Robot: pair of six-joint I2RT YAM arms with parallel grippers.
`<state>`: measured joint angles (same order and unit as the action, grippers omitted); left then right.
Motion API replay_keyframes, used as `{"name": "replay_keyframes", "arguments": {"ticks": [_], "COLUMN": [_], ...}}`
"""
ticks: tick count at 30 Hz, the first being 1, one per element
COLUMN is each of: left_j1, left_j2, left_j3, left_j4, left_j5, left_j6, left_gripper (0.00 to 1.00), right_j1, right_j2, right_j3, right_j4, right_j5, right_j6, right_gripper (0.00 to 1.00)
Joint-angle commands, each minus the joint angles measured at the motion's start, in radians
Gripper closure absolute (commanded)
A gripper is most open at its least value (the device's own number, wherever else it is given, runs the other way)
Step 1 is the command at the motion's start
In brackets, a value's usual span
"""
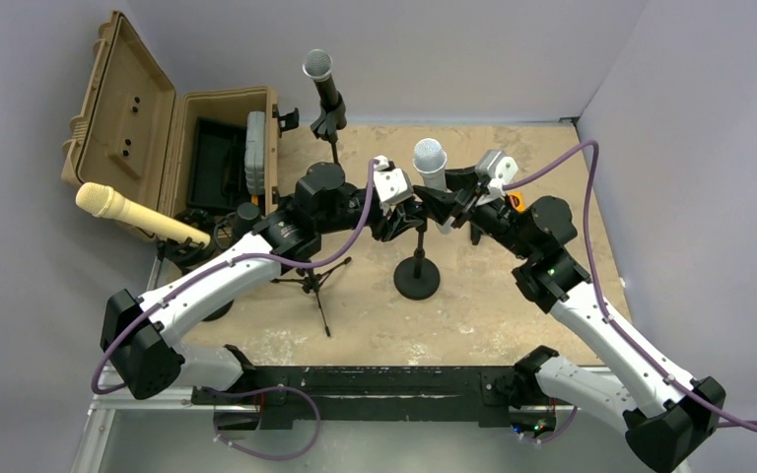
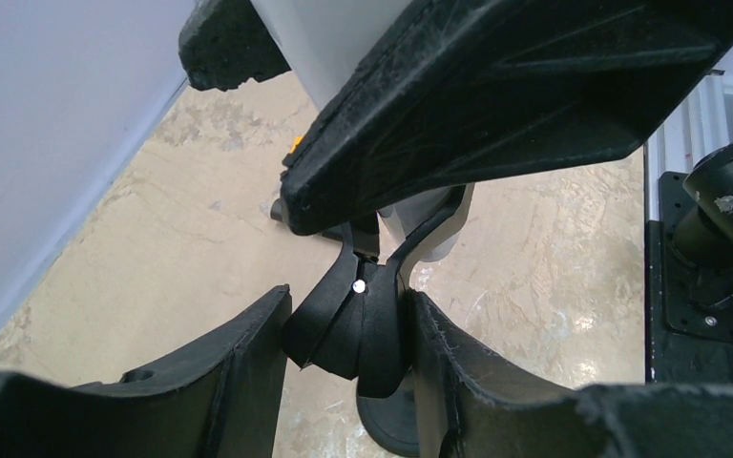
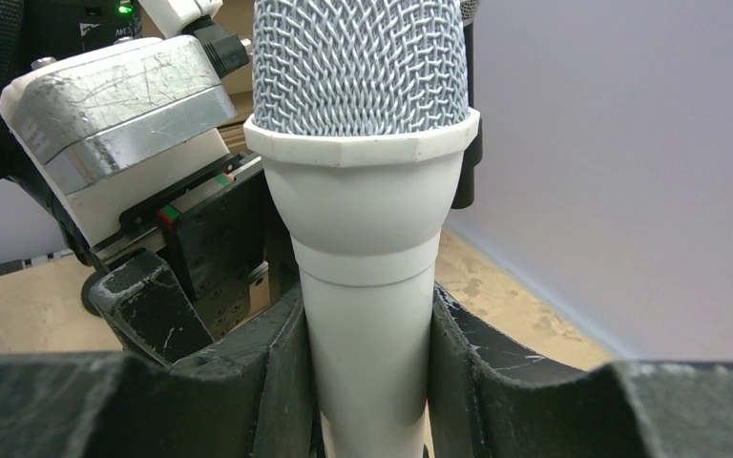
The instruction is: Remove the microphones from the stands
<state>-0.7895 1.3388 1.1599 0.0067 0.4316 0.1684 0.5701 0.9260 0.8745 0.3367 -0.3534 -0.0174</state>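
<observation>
While my right gripper point(image 3: 367, 396) is clenched on the white microphone point(image 3: 367, 286), one finger pressed to each side of its handle just below the collar under the mesh head, my left gripper point(image 2: 355, 348) is closed lower down on the black clip point(image 2: 344, 324) of the stand point(image 1: 417, 280), with its fingers squeezing the clip from both sides. The microphone stands upright, its lower end seated in that clip, near the middle of the table point(image 1: 522, 296). Seen from above, my two arms meet at it, the left from the left and the right from the right, and the stand's round base rests on the tabletop just in front of them. A black microphone point(image 1: 319, 74) on a tripod stands behind. A cream microphone point(image 1: 128, 210) sits at the left, beside the open tan case point(image 1: 118, 108).
</observation>
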Motion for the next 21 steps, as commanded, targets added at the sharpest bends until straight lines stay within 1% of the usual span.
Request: {"name": "replay_keyframes", "arguments": {"ticks": [1,9,14,15,17,18,20,21], "left_j1": [0.001,0.001,0.001,0.001,0.001,0.001,0.001,0.001], "left_j2": [0.004,-0.009,-0.017,-0.019,-0.027,-0.036,-0.047,-0.050], "left_j3": [0.024,-0.012,0.014,0.023,0.028,0.022,0.005,0.002], "left_j4": [-0.005,0.039,0.007,-0.003,-0.005,-0.001,0.018,0.023], "left_j5": [-0.021,-0.050,-0.032,-0.034,-0.047,-0.050,-0.055,-0.056], "left_j6": [0.034,0.027,0.017,0.008,-0.011,-0.015,-0.027,-0.033], "left_gripper": [1.00,1.00,1.00,0.97,0.76,0.68,0.55,0.51], "right_j1": [0.006,0.005,0.004,0.004,0.005,0.005,0.004,0.005], "right_j2": [-0.053,-0.099,-0.114,-0.111,-0.103,-0.101,-0.100,-0.102], "right_j3": [0.028,0.069,0.040,0.031,0.014,0.006,-0.009,-0.016], "right_j4": [0.142,0.175,0.195,0.195,0.194,0.194,0.196,0.197], "right_j5": [0.015,0.024,0.012,0.014,0.014,0.012,0.005,0.004], "right_j6": [0.045,0.085,0.081,0.081,0.081,0.083,0.088,0.090], "right_gripper": [1.00,1.00,1.00,1.00,1.00,1.00,1.00,1.00]}}
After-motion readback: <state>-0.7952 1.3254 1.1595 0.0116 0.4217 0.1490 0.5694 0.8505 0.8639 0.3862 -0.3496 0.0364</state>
